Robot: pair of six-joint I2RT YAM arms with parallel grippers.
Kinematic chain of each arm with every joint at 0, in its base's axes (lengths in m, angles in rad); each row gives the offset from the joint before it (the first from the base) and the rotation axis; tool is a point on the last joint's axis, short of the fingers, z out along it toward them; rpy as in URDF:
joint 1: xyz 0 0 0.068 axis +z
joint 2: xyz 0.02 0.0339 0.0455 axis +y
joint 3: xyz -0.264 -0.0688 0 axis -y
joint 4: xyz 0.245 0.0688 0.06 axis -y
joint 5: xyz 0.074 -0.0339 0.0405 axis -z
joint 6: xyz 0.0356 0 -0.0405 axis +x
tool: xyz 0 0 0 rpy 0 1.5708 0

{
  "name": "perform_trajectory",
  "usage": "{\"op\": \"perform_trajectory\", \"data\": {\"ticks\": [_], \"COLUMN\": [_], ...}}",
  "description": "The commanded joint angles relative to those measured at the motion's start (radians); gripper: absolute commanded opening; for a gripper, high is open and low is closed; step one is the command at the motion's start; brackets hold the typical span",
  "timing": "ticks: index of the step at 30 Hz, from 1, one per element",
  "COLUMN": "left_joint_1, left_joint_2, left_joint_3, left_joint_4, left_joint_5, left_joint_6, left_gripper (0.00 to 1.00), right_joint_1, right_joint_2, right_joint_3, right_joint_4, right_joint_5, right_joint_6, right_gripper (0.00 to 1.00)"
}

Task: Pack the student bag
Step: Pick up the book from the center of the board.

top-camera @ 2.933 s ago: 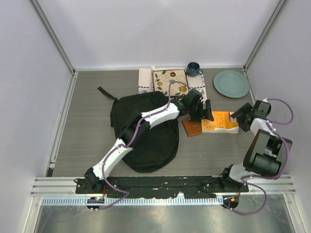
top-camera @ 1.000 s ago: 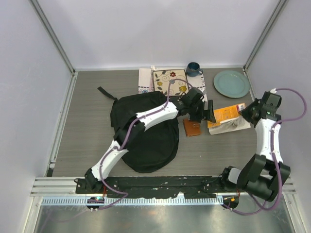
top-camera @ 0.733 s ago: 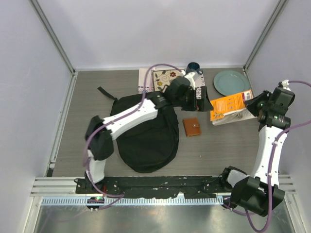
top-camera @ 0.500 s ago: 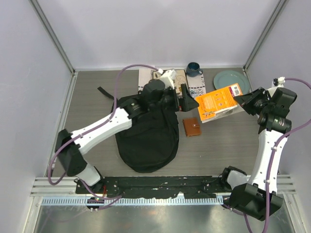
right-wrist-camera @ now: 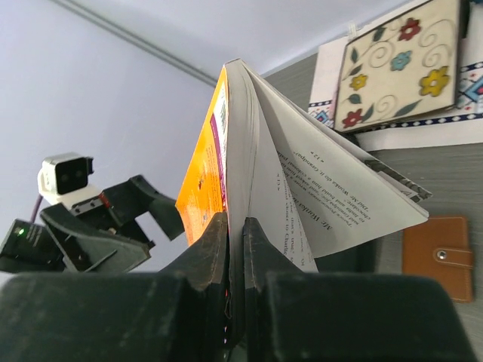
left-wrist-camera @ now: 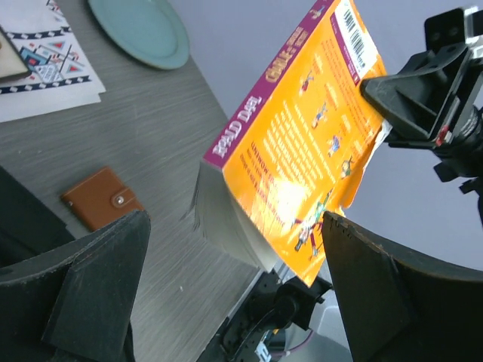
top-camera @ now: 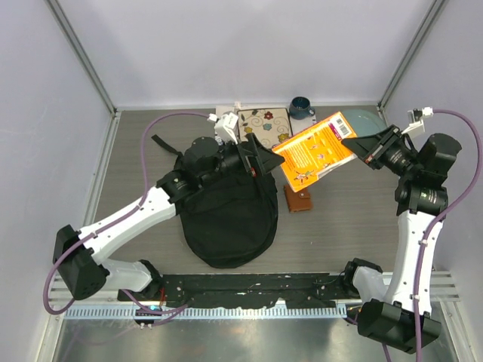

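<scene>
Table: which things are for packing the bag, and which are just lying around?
For the job: student bag, orange book in the right gripper.
Just lying about: brown wallet (perhaps next), green plate, blue mug, flowered mat.

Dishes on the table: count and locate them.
2. Blue mug at the far edge beside the floral mat; green plate far right, partly behind the lifted book. The bag could hide others.
</scene>
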Motion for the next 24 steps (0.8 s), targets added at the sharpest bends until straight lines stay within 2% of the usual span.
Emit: {"op": "perform_trajectory", "data": {"ticks": [1, 6, 13, 22, 24], "left_joint_1": [0.007, 0.007, 0.007, 0.007, 0.007], "left_joint_2": [-0.011, 0.017, 0.014, 0.058, 0.066], "left_joint_3": [-0.021, -0.027, -0.067, -0.042, -0.036], "left_joint_4": [0.188, 0.216, 0.292, 0.423, 0.444], "left_joint_5": [0.046, 0.066, 0.070, 0.202, 0.231], "left_joint_6": [-0.036, -0.042, -0.035, -0.046, -0.055], "left_gripper": [1.00, 1.00, 0.99, 1.00, 0.95], "right_joint_1": [0.017, 0.020, 0.034, 0.077, 0.078], "right_joint_2": [-0.022, -0.036, -0.036, -0.010, -0.004], "right_joint_3": [0.009, -0.035, -0.047, -0.054, -0.061], "right_joint_4": [0.159, 0.311, 0.358, 0.429, 0.432], "right_joint_5": [-0.109, -0.148, -0.178, -0.218, -0.217], "right_joint_6": [0.101, 0.245, 0.298, 0.319, 0.319], "right_gripper": [0.00, 0.00, 0.00, 0.00, 0.00]}}
